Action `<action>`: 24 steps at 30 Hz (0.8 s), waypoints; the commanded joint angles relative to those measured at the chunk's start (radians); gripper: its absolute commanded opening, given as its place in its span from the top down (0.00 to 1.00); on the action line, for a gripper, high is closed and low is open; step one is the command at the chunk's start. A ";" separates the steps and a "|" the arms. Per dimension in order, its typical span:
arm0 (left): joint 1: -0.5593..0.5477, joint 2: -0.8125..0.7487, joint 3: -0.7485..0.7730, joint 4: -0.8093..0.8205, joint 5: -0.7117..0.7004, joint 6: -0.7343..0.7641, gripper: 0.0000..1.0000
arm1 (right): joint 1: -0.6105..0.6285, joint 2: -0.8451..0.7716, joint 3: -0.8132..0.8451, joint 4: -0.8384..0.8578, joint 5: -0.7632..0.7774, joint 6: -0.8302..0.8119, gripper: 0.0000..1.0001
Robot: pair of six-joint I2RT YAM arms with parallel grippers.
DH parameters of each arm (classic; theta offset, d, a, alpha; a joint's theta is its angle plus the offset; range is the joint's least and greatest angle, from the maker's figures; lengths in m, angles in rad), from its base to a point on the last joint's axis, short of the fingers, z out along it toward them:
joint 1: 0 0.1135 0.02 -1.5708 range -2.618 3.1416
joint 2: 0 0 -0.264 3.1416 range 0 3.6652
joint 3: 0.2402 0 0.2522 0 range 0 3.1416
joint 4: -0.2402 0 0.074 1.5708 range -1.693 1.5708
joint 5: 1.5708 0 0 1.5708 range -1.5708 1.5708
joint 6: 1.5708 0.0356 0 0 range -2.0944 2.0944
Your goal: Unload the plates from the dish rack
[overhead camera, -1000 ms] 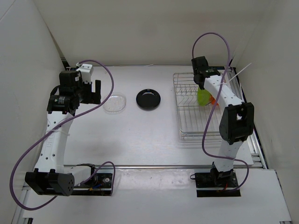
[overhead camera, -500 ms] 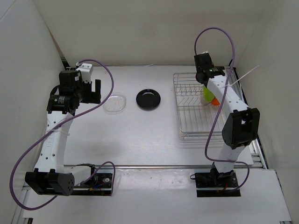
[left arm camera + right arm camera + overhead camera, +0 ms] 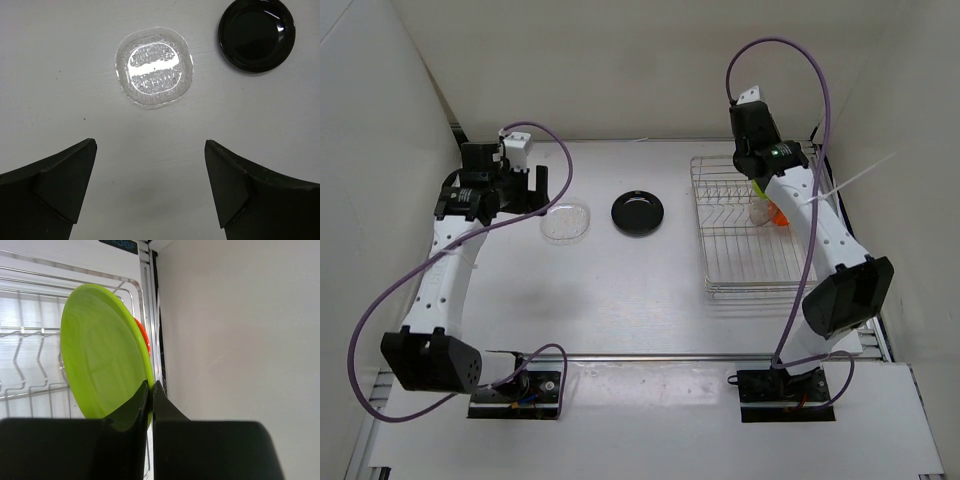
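Observation:
The silver wire dish rack (image 3: pixel 750 250) stands at the right of the table. My right gripper (image 3: pixel 151 386) is shut on the rim of the lime green plate (image 3: pixel 102 352), held on edge over the rack's far end (image 3: pixel 30 340); the plate shows as a sliver in the top view (image 3: pixel 760 190). The orange plate (image 3: pixel 778 216) stands behind it in the rack, its edge visible in the right wrist view (image 3: pixel 143 337). A clear plate (image 3: pixel 566 221) and the glossy black plate (image 3: pixel 637 212) lie flat on the table. My left gripper (image 3: pixel 150 182) is open, above the table near the clear plate (image 3: pixel 154 66).
White walls close in the table at left, back and right; the right wall (image 3: pixel 235 330) is close beside the rack. A metal rail (image 3: pixel 150 300) runs along the rack's right side. The black plate also shows in the left wrist view (image 3: pixel 256 34).
My right arm has stretched toward the back, lifting the green plate up on edge at the rack's far end. My left gripper has shifted a little right toward the clear plate.

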 commanded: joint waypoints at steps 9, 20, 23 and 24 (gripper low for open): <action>-0.205 0.176 0.179 0.127 0.502 -0.013 0.00 | 0.044 -0.188 0.073 -0.164 -0.538 0.158 0.99; -0.466 0.366 0.431 0.145 0.570 -0.086 0.00 | 0.013 -0.297 0.026 -0.258 -1.227 0.144 0.99; -0.489 0.419 0.503 0.135 0.570 -0.095 0.00 | 0.013 -0.306 0.017 -0.258 -1.250 0.144 0.99; -0.489 0.429 0.516 0.135 0.570 -0.096 0.00 | 0.013 -0.315 0.008 -0.258 -1.250 0.144 0.99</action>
